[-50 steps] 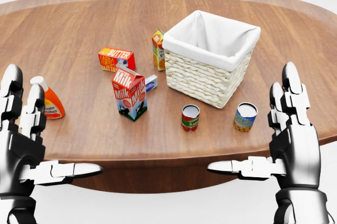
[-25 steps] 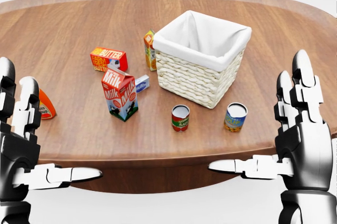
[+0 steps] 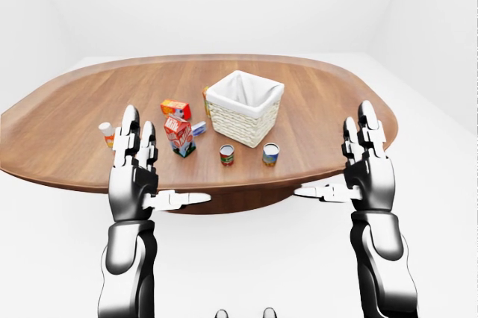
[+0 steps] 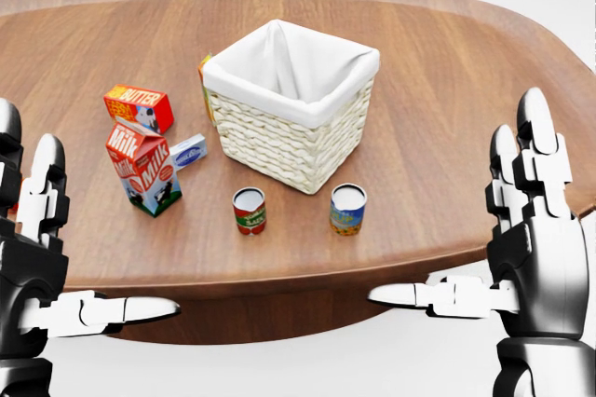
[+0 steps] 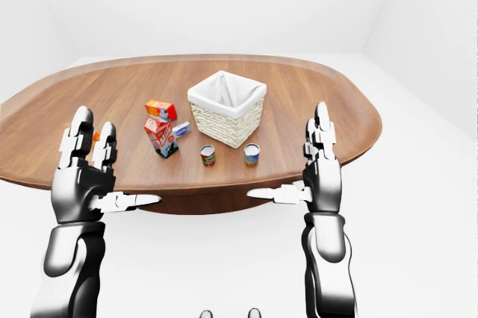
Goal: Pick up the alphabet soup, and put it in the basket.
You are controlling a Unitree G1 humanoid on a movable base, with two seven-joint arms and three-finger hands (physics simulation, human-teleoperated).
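Head view showing the small blue-and-yellow-labelled alphabet soup can [image 4: 347, 210] standing upright near the lower edge of the oval wooden table [image 4: 447, 61], just below the white-lined woven wicker basket [image 4: 279, 141], apart from a red-labelled tin can [image 4: 249, 212] to its left. Judging as approach stage, grasp not yet begun: silver right hand [image 4: 521, 248] and silver left hand [image 4: 37, 257] hovering off the table's lower edge, fingers spread wide, gripping nothing. Next, probably reaching the right hand in and leftward, closing around the can without nudging the basket.

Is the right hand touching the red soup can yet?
Apart. Head view shows the right hand open off the table's edge, bare wood between it and the soup can.
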